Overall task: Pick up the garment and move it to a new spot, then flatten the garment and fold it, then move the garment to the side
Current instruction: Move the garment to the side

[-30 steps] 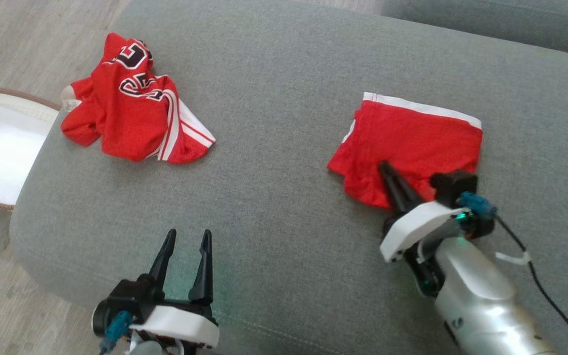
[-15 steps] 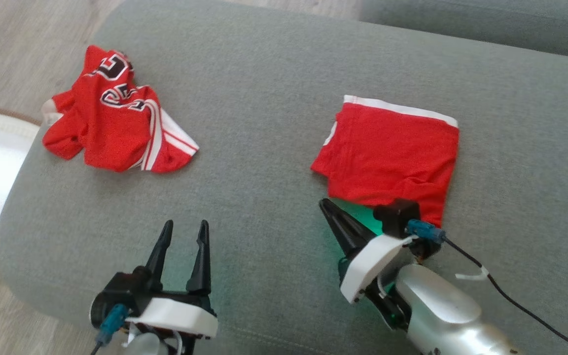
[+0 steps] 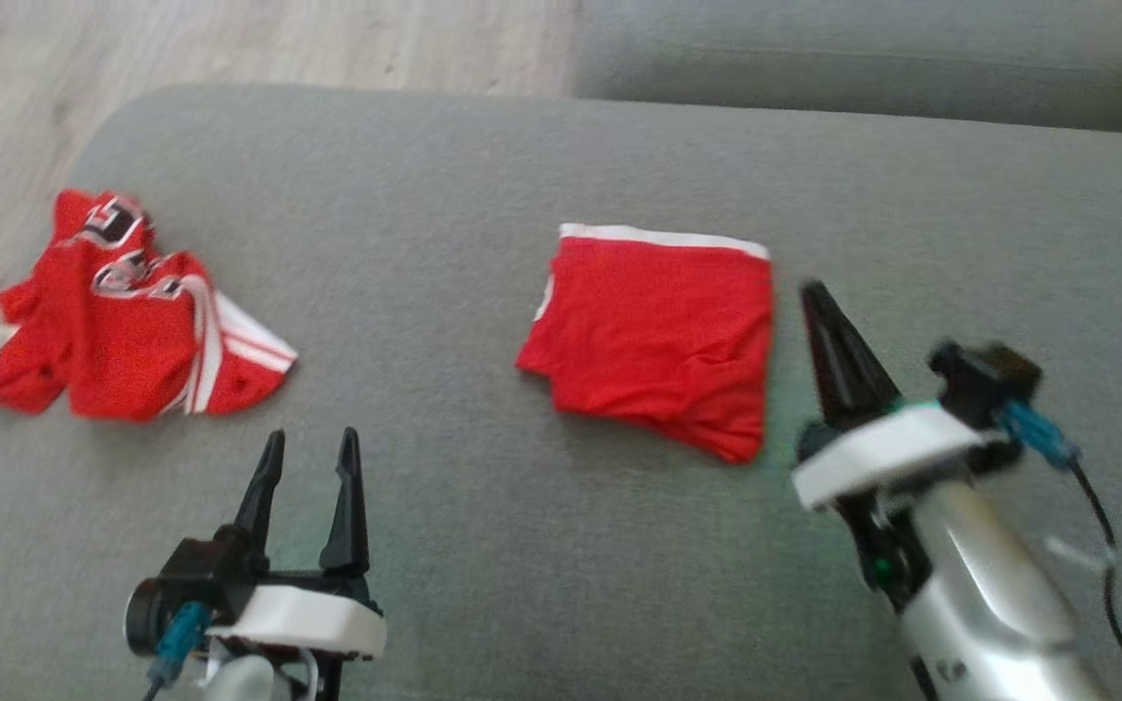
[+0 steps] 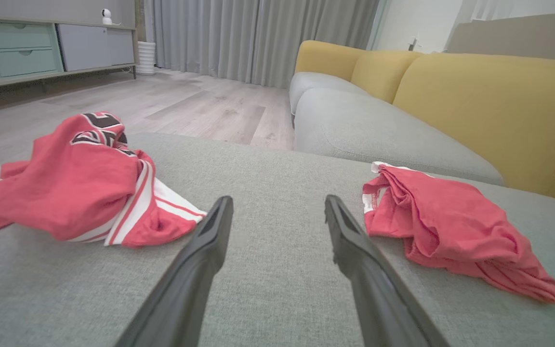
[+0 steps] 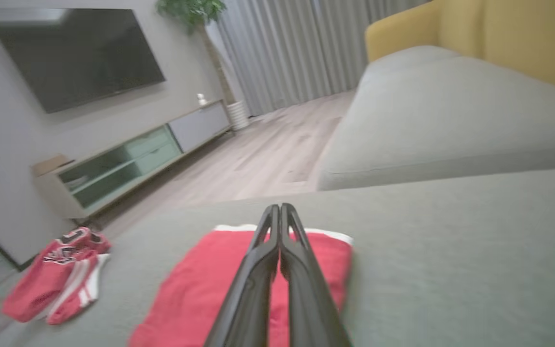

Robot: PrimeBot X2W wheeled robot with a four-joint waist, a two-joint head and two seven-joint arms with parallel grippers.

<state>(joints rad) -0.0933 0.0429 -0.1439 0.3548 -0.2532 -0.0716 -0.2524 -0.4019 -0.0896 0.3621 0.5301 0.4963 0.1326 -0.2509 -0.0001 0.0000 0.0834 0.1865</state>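
Draws right pincer [image 3: 811, 289], tips together, off folded red fabric garment [image 3: 658, 331] toward its 3 o'clock; holds left pincer [image 3: 313, 446] apart; likely side-move next.

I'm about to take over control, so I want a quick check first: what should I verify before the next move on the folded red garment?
1. Folded garment lies flat as a rectangle, with the white band on its far edge: ok.
2. Right hand is shut, holds nothing and sits just off the garment's right edge: ok.
3. Whether the right hand touches the cushion: cannot tell.
4. Left hand is open, holds nothing and is above bare cushion: ok.
5. Crumpled jersey lies well to the left, apart from the folded garment: ok.
6. Bare cushion separates the two red pieces, which is likely enough room for a sideways move: ok.
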